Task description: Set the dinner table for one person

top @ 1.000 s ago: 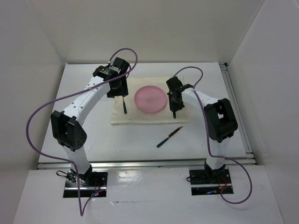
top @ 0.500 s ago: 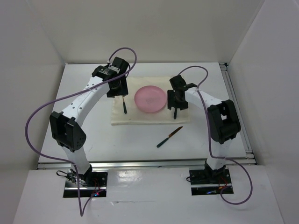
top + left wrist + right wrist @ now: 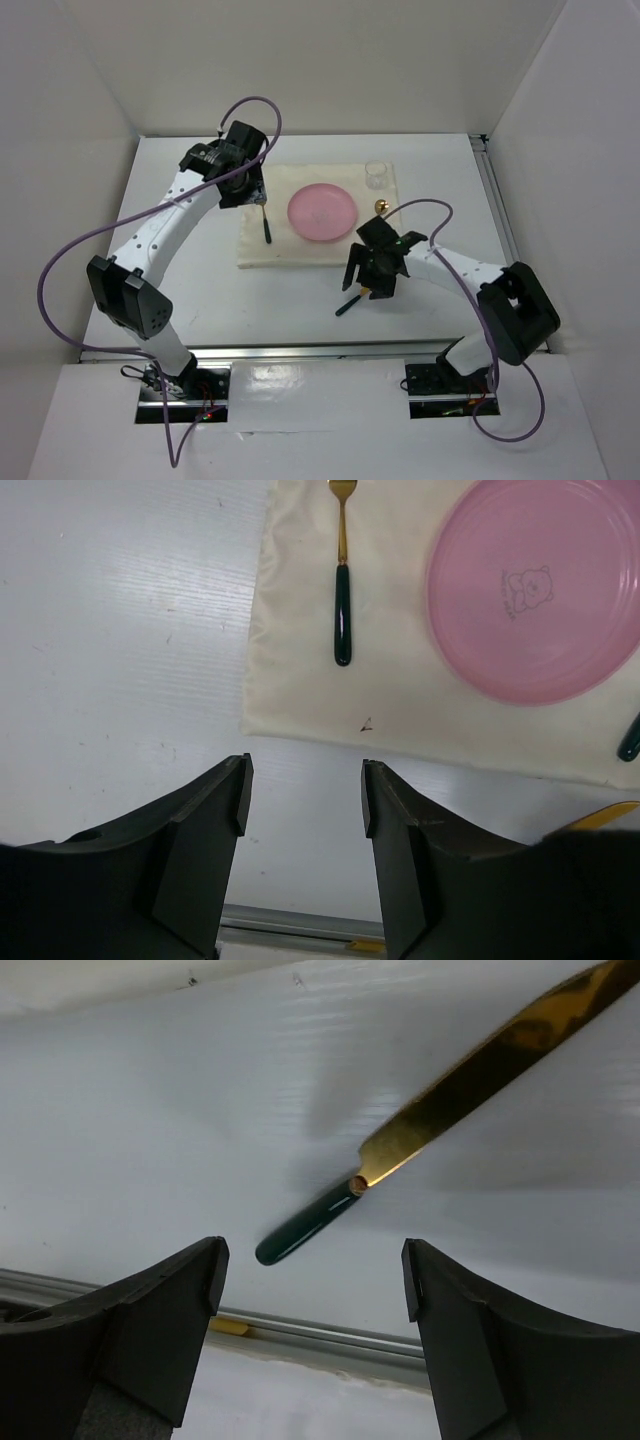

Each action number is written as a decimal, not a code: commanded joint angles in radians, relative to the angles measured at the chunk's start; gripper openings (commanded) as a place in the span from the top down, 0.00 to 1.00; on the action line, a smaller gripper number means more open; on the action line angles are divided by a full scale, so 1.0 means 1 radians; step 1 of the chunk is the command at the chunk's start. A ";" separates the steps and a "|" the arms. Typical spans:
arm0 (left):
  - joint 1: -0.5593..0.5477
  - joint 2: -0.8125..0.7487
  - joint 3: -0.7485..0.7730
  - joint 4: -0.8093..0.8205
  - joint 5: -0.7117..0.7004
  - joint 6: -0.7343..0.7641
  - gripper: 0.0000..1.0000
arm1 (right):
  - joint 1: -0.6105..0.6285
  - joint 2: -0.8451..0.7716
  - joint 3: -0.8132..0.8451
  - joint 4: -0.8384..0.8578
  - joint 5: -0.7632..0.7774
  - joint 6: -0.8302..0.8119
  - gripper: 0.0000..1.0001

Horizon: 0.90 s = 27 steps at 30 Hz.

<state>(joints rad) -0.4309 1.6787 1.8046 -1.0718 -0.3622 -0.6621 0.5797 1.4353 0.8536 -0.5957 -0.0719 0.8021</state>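
Hanging the right claw (image 3: 310, 1260) low over the glossy white tabletop (image 3: 150, 1090), jaws spread apart and gripping nothing, with the green-handled gold knife (image 3: 390, 1157) lying flat just ahead, handle end pointing toward the gap. Hovering the left claw (image 3: 304, 780) higher over the same tabletop, likewise parted and empty; facing a cream cloth (image 3: 300, 670) just ahead, carrying a fork (image 3: 342, 610) and, beside it, a pink plate (image 3: 535, 585).

Right gripper (image 3: 366, 278): relocated from beside the plate on the cloth (image 3: 300, 255) to the bare table nearer the arm bases; jaws apart, knife (image 3: 305, 1222) lying just ahead between them. Left gripper (image 3: 248, 190): raised slightly; fork (image 3: 342, 610) now ahead of it, well apart.
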 commanded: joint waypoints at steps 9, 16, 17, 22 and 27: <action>0.003 -0.071 -0.099 0.019 -0.015 -0.013 0.36 | 0.137 0.220 0.061 0.060 0.098 0.246 0.41; 0.003 -0.071 -0.108 0.019 -0.037 -0.013 0.36 | 0.157 0.029 -0.021 -0.070 0.233 0.411 0.94; 0.003 -0.071 -0.099 0.019 -0.047 -0.013 0.36 | 0.157 -0.011 -0.021 -0.102 0.251 0.442 1.00; 0.003 -0.071 -0.088 0.030 -0.047 -0.002 0.36 | 0.166 -0.241 0.019 -0.300 0.374 0.470 1.00; 0.003 -0.050 -0.068 0.017 -0.058 0.007 0.36 | 0.092 -0.207 0.208 -0.251 0.448 0.069 1.00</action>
<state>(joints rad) -0.4309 1.6447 1.6978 -1.0550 -0.3943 -0.6594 0.7113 1.1912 0.9371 -0.8505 0.2630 1.0901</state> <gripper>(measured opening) 0.642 0.130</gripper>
